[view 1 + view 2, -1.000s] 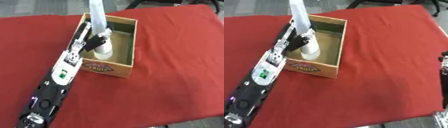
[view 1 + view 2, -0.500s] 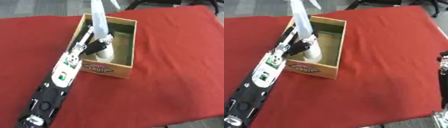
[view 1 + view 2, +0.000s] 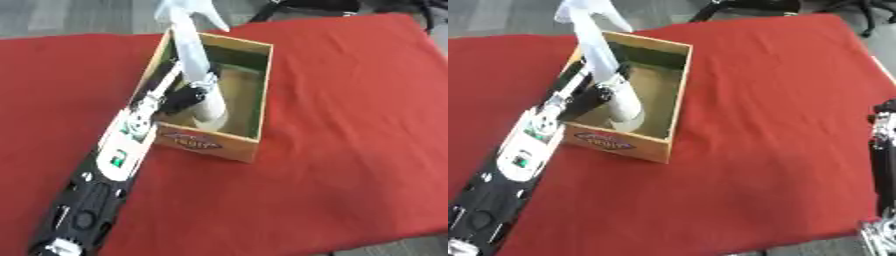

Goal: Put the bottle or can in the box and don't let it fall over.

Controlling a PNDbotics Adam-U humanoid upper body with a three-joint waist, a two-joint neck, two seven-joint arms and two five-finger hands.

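Letting go of the bottle (image 3: pixel 199 85) inside the box (image 3: pixel 254 110), left robot hand (image 3: pixel 179 97).

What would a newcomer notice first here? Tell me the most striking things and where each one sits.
The eye goes first to the tall white spray bottle standing in the open cardboard box at the upper middle of the red tablecloth. The left hand is opening round the bottle's lower body, its long black and white arm running in from the lower left corner. Part of the right arm shows at the right edge of the right eye view.
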